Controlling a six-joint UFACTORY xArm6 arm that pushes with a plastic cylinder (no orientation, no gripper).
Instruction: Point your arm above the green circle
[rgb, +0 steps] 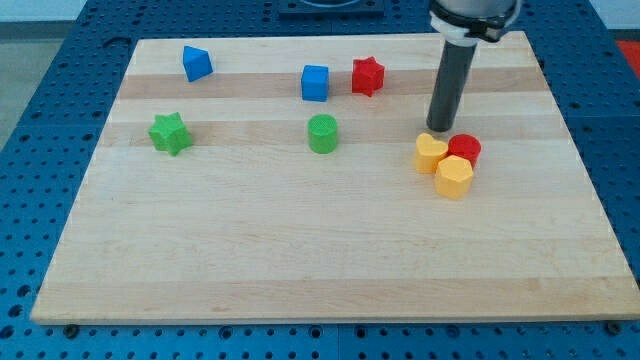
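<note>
Currently our rod stands upright near the view's right, and my tip (439, 130) rests on the wooden desk (300, 260) just above a tight cluster of three blocks: a yellow heart (430, 154), a red cylinder (465, 148) and a yellow hexagon (453, 177), all touching one another. We carry no tool that opens or closes, only this plain rod, and it holds nothing. The green circle (322, 133) sits near the desk's middle, well to the left of my tip and apart from it. Above it lie a blue cube (315, 83) and a red star (367, 76). Further left we see a green star (170, 133) and a blue wedge-like block (197, 63).
</note>
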